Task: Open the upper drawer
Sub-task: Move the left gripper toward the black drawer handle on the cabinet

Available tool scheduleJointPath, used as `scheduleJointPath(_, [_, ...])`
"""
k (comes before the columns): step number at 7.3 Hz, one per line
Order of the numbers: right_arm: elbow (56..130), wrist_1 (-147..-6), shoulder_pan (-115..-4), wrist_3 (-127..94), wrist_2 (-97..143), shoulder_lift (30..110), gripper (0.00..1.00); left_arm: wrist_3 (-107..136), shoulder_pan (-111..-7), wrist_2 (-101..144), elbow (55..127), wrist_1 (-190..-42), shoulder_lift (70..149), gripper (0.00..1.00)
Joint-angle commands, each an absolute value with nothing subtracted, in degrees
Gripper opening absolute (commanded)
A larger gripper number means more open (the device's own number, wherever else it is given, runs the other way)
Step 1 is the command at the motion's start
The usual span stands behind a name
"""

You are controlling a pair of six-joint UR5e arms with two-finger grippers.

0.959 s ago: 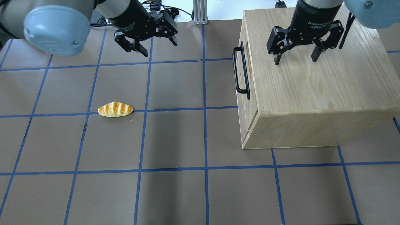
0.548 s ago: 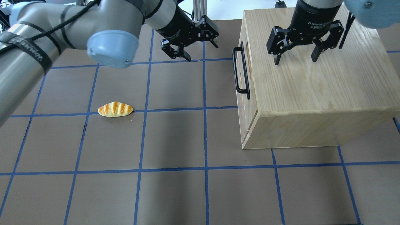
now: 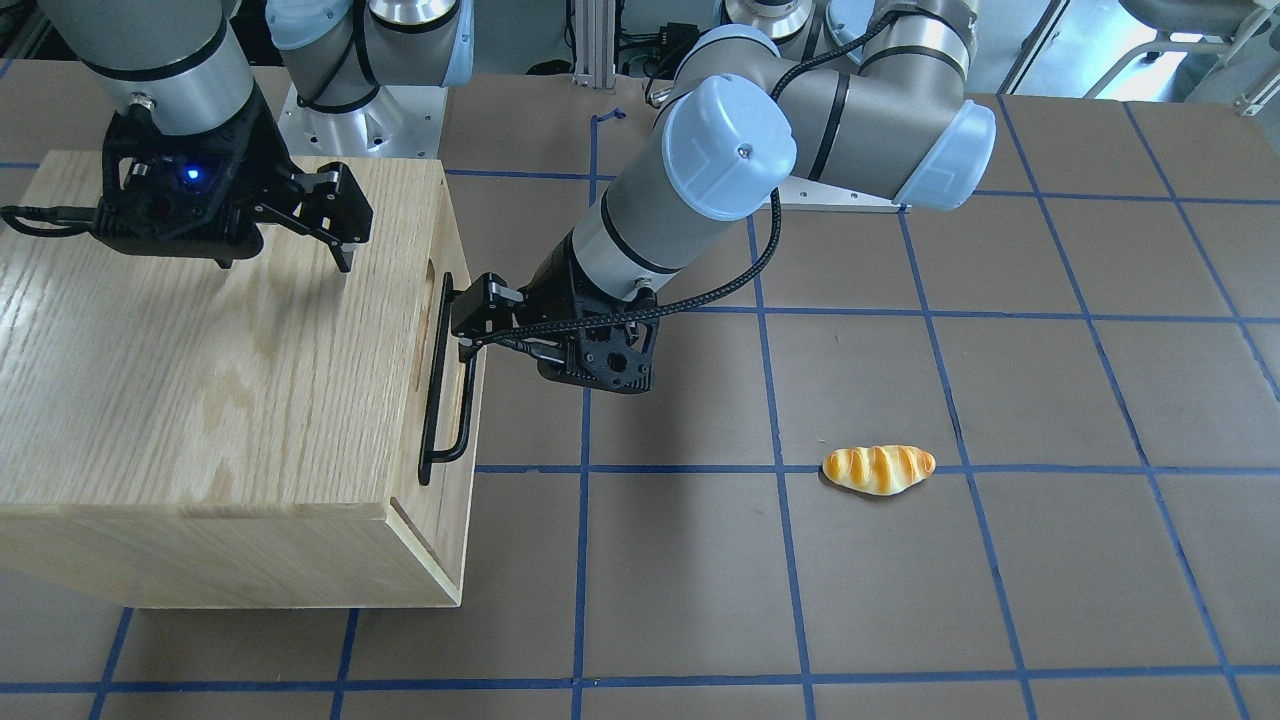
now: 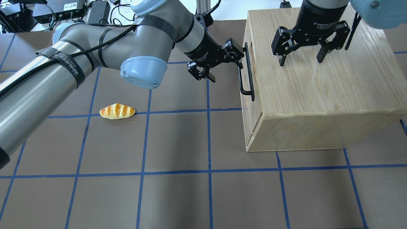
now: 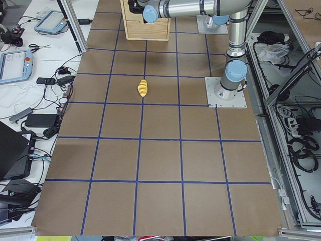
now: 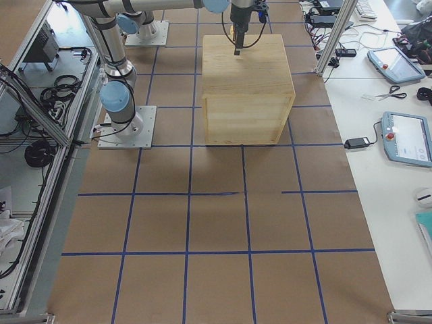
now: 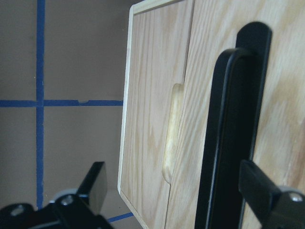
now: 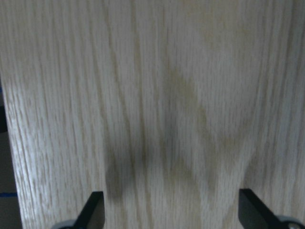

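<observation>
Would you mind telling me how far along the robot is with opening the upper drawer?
Done: the left gripper is at the handle, which lies between its open jaws in the wrist view. In hand: nothing is gripped yet. Left: closing on the handle and pulling, since the upper drawer sits flush with the cabinet. The right gripper hangs open over the cabinet top.

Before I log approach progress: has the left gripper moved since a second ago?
Yes. The left gripper moved rightward to the upper drawer's handle; the cabinet stayed put.
</observation>
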State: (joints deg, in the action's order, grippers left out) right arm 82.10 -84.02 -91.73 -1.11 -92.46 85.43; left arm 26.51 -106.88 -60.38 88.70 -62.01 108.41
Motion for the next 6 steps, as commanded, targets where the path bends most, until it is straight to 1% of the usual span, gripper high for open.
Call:
scheduleJointPath(1, [82.09,-84.02,-91.67,-1.06,-92.46,85.43,1.00,26.54,-106.96,-59.94,88.86,-61.96,108.54,1.00])
scheduleJointPath(6, [82.18,-84.02,-91.76,-1.14,-92.46,85.43,1.00,26.54,-107.14,-58.89,88.95,-61.17,109.60,1.00])
